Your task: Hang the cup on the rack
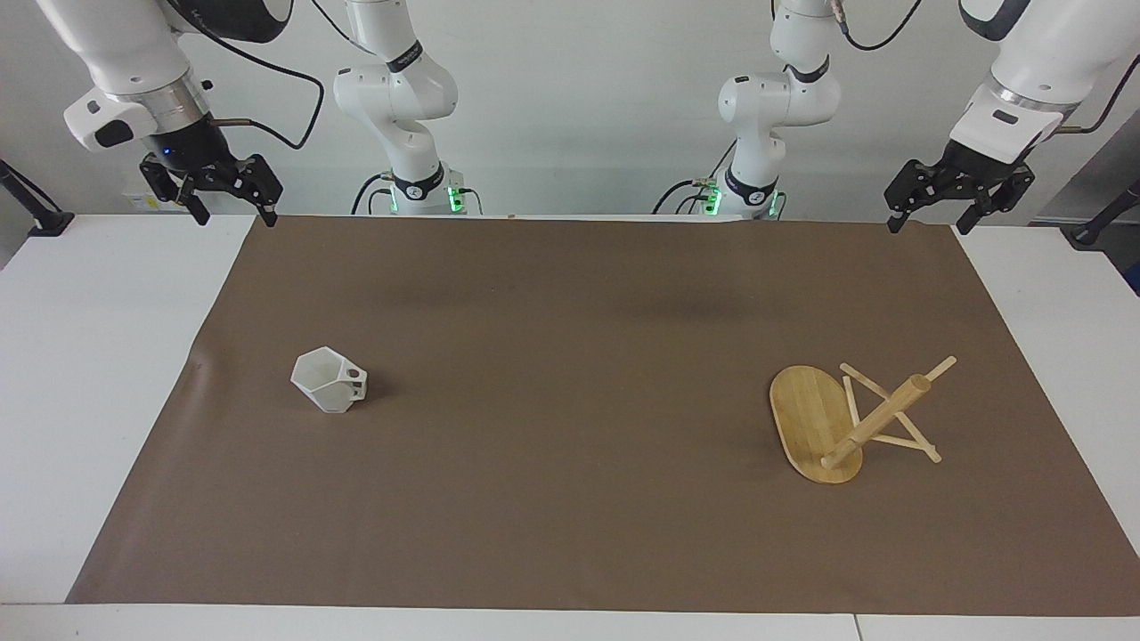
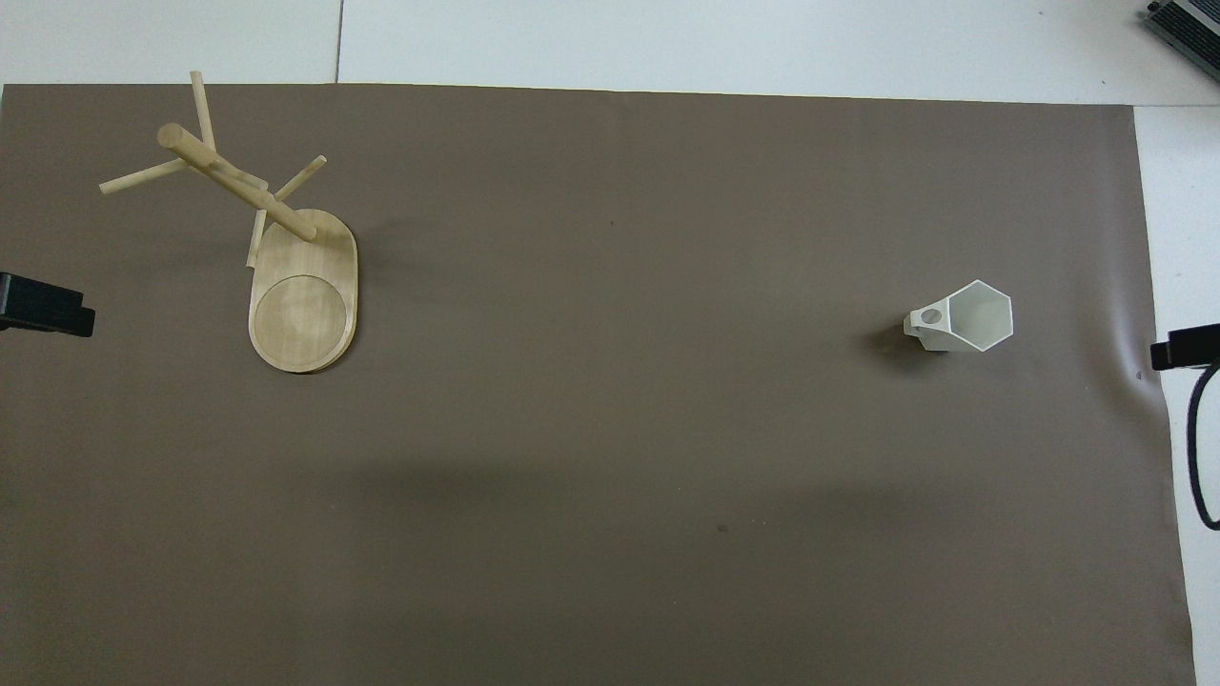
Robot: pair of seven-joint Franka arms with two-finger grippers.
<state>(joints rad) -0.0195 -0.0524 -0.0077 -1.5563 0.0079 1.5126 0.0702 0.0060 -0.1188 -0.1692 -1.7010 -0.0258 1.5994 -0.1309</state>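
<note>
The white faceted cup (image 1: pixel 328 381) stands upright on the brown mat toward the right arm's end of the table, its handle pointing toward the left arm's end; it also shows in the overhead view (image 2: pixel 967 317). The bamboo rack (image 1: pixel 815 423) stands on its oval base toward the left arm's end, with its post and thin pegs free; it also shows in the overhead view (image 2: pixel 303 286). My right gripper (image 1: pixel 233 212) hangs open and empty, up by the mat's corner nearest its base. My left gripper (image 1: pixel 931 219) hangs open and empty by the other corner. Both arms wait.
A brown mat (image 1: pixel 570 499) covers most of the white table (image 1: pixel 107 356). Only the black tips of the left gripper (image 2: pixel 46 305) and the right gripper (image 2: pixel 1182 348) show at the overhead view's edges. A black cable (image 2: pixel 1196 448) hangs by the right gripper.
</note>
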